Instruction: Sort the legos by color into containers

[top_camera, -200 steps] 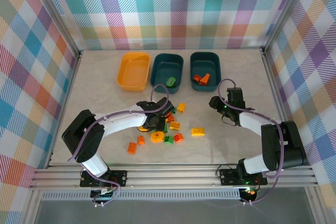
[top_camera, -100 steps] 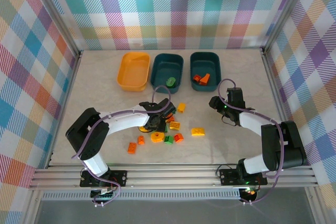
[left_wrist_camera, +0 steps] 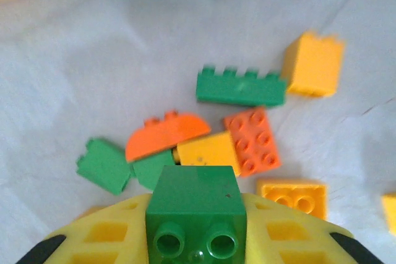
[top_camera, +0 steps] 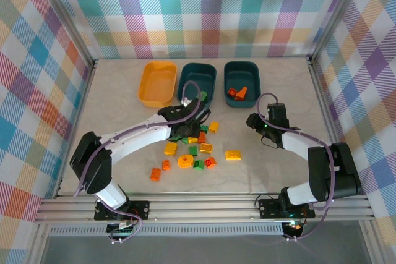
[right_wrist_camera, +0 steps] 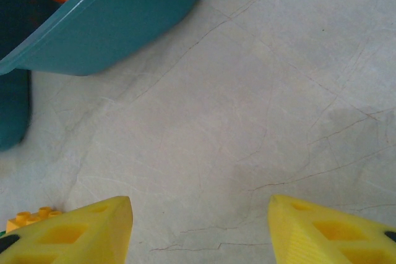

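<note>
Tabletop (top_camera: 117, 115): pale marbled surface lying flat, showing fine dark veins | Walls (top_camera: 204, 10): pastel plaid panels enclosing three sides | Frame (top_camera: 204, 205): aluminium rails running along near edge, posts rising at far corners

Green brick (left_wrist_camera: 197, 205) against my left fingers (left_wrist_camera: 130, 211): glossy moulded plastic, smooth studs. Fingers: matt yellow plastic, pocketed. Table (left_wrist_camera: 74, 60) under the brick: pale, matt, stone-look. Teal tub (top_camera: 201, 77) beyond the brick: smooth, slightly glossy plastic.
</note>
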